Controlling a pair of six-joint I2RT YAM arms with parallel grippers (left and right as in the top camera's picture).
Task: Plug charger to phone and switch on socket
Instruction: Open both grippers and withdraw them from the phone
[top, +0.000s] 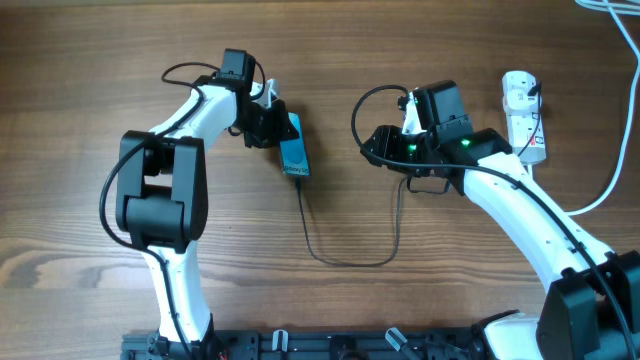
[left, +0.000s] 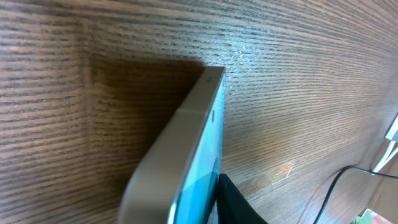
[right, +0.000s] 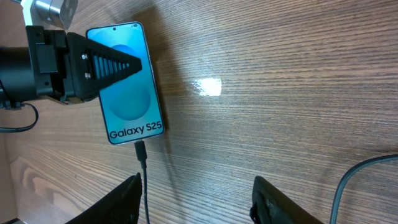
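The phone (top: 294, 150) is held just above the wooden table with its turquoise screen up, reading "Galaxy S25" in the right wrist view (right: 127, 81). My left gripper (top: 268, 120) is shut on the phone's upper end; its edge fills the left wrist view (left: 193, 143). The charger (top: 345, 255), a thin black cable, has its plug (right: 141, 151) seated in the phone's bottom end. My right gripper (right: 196, 199) is open and empty, well to the right of the phone. The socket (top: 523, 115), a white strip, lies at the far right.
The black cable loops across the table middle and runs up under my right arm (top: 520, 200). A thick white cord (top: 615, 150) curves along the right edge. A black rail (top: 350, 345) runs along the front edge.
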